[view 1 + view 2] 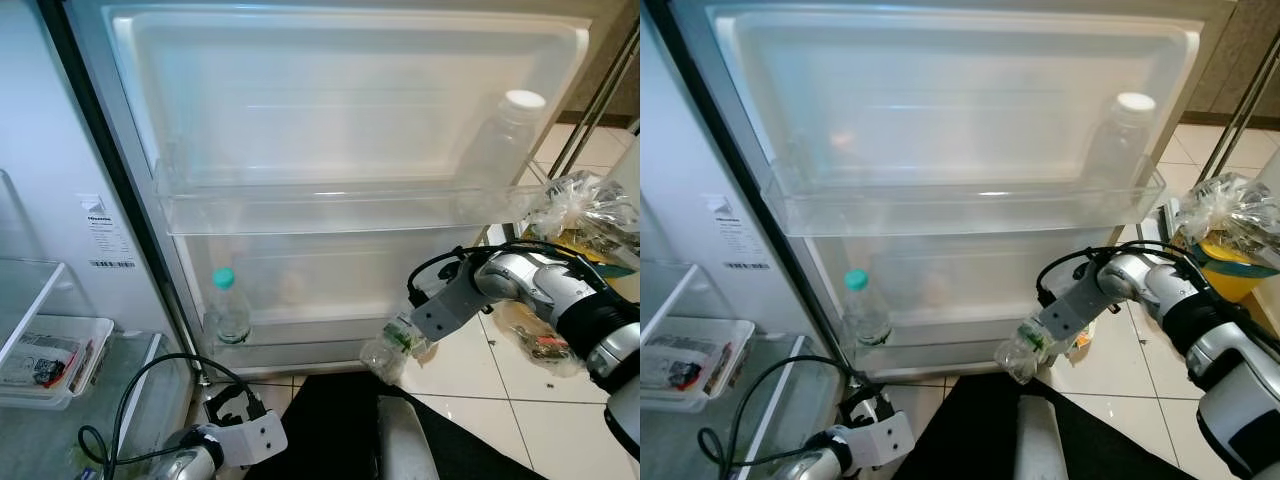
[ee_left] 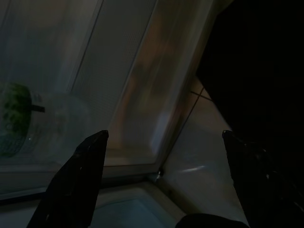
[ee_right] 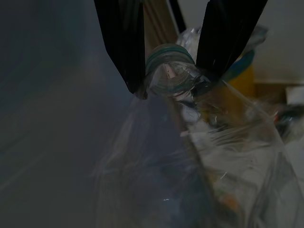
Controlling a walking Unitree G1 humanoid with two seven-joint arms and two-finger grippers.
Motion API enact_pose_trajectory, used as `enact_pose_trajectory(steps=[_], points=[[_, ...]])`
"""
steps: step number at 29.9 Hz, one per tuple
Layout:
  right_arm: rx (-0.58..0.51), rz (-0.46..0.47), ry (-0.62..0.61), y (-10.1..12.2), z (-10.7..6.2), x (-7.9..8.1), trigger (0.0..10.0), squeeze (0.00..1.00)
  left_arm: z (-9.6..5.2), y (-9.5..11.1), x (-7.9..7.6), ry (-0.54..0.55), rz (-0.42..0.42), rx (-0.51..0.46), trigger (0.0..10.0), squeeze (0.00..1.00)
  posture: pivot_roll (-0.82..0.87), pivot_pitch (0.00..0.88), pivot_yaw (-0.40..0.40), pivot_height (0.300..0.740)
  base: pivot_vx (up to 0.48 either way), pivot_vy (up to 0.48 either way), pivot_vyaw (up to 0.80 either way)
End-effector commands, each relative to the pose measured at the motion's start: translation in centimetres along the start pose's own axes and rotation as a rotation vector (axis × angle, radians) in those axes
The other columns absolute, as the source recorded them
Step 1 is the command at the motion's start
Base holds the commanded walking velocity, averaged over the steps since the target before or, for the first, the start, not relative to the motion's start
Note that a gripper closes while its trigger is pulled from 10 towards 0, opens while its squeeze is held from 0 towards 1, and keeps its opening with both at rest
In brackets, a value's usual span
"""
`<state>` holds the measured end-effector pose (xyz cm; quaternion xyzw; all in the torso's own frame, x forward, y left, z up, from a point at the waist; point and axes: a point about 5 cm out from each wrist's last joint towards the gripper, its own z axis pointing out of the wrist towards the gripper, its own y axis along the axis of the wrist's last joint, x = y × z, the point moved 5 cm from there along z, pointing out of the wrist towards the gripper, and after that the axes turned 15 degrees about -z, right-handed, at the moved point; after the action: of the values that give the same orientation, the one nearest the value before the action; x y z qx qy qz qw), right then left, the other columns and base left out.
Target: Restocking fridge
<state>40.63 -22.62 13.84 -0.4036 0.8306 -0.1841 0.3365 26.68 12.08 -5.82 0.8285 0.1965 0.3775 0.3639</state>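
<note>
Reaching in from the right, the right gripper (image 1: pixel 405 338) has its two black fingers (image 3: pixel 124 45) closed on the neck of a clear, crumpled plastic bottle with a green label (image 1: pixel 388 350), which hangs tilted just in front of the lower door shelf of the open white fridge door (image 1: pixel 340 90), low at its right end. In the right wrist view the fingers pinch either side of the green-ringed neck (the body below is creased and see-through).

On the lower clear door shelf (image 1: pixel 300 345), at its left end, stands an upright clear bottle with a teal cap (image 1: pixel 227 308). On the upper clear door shelf (image 1: pixel 330 212), at the far right, leans a pale bottle with a white cap (image 1: pixel 503 140).

Low at the near left, the left gripper (image 2: pixel 164 156) hangs with its fingers spread wide apart, holding nothing, close to the bottom corner of the door. Right of the fridge, on the pale tiled floor (image 1: pixel 500 400), lies a crinkled clear plastic bag (image 1: pixel 585 205).
</note>
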Motion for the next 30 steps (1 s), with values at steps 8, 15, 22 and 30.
enact_pose_trajectory(steps=[8, 15, 22, 30], points=[[0.057, 0.104, 0.041, -1.6, 0.0, 0.8, 10.0, 0.00, -0.1, -0.5, -1.3, -0.019, -0.041, 0.035, 10.0, 0.00, -0.09, 0.122, -0.068, 0.453, 0.000, 0.000, 0.00], [0.093, 0.184, 0.019, -2.4, -0.1, 0.2, 10.0, 0.00, -0.2, -0.7, -1.5, -0.017, -0.052, 0.043, 10.0, 0.00, -0.08, 0.123, -0.071, 0.453, 0.000, 0.000, 0.00], [0.133, 0.233, 0.013, -3.2, -0.2, 0.0, 10.0, 0.00, -0.2, -0.8, -1.5, -0.015, -0.059, 0.048, 10.0, 0.00, -0.09, 0.126, -0.074, 0.453, 0.000, 0.000, 0.00], [0.149, 0.224, 0.050, -2.7, 0.7, 0.7, 10.0, 0.00, -0.2, -0.8, -1.5, -0.010, -0.065, 0.051, 10.0, 0.00, -0.08, 0.127, -0.077, 0.453, 0.000, 0.000, 0.00]])
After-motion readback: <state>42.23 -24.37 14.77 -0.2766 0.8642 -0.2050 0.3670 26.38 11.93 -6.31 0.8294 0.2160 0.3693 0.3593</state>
